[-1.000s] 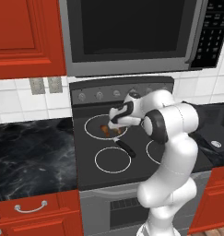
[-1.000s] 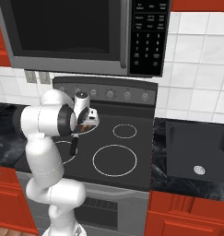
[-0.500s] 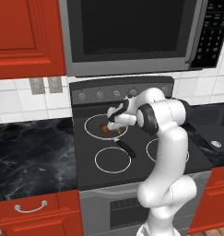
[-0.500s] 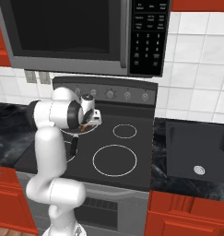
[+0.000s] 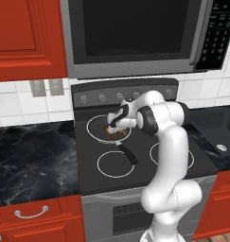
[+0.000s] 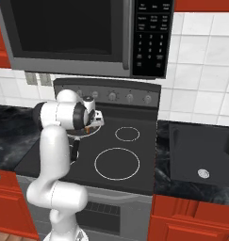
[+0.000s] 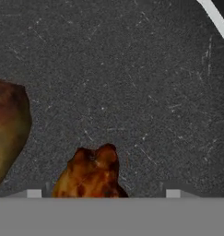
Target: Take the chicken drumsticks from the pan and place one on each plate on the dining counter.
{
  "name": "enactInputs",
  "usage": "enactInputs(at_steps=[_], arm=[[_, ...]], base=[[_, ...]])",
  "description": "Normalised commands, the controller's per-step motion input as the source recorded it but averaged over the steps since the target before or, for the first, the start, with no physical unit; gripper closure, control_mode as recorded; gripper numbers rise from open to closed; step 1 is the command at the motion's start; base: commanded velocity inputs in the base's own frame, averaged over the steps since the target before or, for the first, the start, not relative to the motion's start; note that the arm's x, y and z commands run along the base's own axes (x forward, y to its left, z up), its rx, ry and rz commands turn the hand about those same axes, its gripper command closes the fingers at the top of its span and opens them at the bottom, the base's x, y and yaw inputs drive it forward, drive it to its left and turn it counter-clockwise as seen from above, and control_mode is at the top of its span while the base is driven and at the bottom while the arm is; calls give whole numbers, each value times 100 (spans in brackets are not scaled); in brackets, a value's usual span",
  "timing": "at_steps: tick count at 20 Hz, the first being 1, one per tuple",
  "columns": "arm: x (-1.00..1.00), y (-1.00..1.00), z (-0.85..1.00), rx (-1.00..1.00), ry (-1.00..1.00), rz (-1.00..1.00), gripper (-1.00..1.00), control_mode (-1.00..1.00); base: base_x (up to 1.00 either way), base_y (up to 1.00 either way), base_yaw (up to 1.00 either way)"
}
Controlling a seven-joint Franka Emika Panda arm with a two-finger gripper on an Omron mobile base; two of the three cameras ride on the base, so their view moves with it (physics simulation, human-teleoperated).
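Stovetop work is showing in the left base view: the white arm is reaching over the black stove (image 5: 135, 156) and holding its claw (image 5: 111, 126) low over the pan (image 5: 117, 138), which is sitting on the back-left burner with its short black handle pointing toward the front. A speck of orange-brown meat (image 5: 108, 129) is peeking out just beside the claw, inside the pan's pale rim.

From the right base view, the arm's bulky joints are covering most of the pan (image 6: 98, 123), so only a slice of its rim is visible next to the claw (image 6: 90, 126). How the jaws are standing cannot be told from either base camera.

Looking along the hand, the pan floor (image 7: 132, 83) is lying very close. One drumstick (image 7: 89, 177) is sitting between the two pale finger tips (image 7: 34, 193), which are standing spread to either side and not yet pressing on it. The second drumstick (image 7: 7, 129) is lying just beside it, at the frame's left edge.

Judging by this, the first pick-up is under way. The next move calls for pressing the jaws together on the centred piece without nudging its neighbour, then lifting it out and carrying it to a plate on the dining desk.
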Motion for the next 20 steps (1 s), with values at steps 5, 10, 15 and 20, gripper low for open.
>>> enactInputs(at_steps=[5,10,15,20], arm=[[31,49,-47,-13,1,0,100,-100],[9,27,-48,-4,7,0,100,-100],[-6,1,-41,1,6,0,100,-100],[-20,0,-14,3,5,-2,100,-100]], base=[[0,0,0],[0,0,0],[0,0,0],[0,0,0]])
